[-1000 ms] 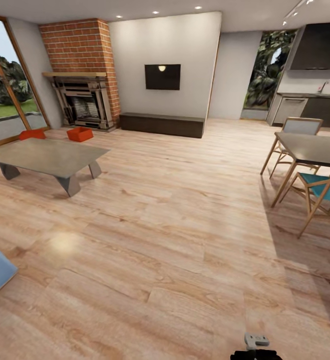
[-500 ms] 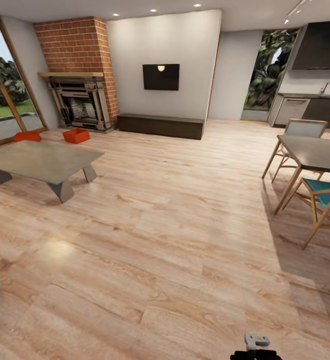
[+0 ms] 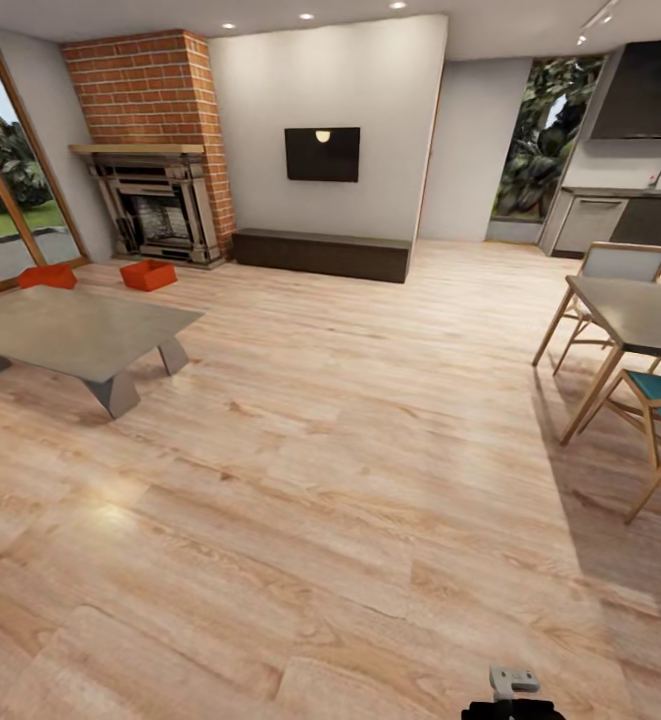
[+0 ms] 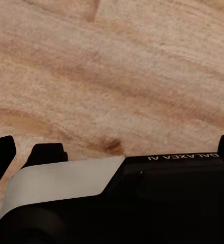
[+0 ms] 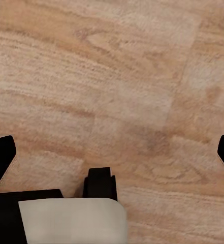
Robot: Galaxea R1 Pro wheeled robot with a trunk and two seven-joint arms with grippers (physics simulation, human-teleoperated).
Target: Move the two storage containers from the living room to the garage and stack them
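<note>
Left hand (image 4: 112,152) spread wide; right hand (image 5: 112,152) likewise.

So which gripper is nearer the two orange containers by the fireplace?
Left, probably, barely: the containers sit far ahead, leftward. Left gripper and right gripper both hang over wood floor, far from them.

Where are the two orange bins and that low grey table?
left storage container (image 3: 48,276), head view, its top rim.
right storage container (image 3: 149,275), head view, its front wall.
coffee table (image 3: 70,325), head view, its bare top.
</note>
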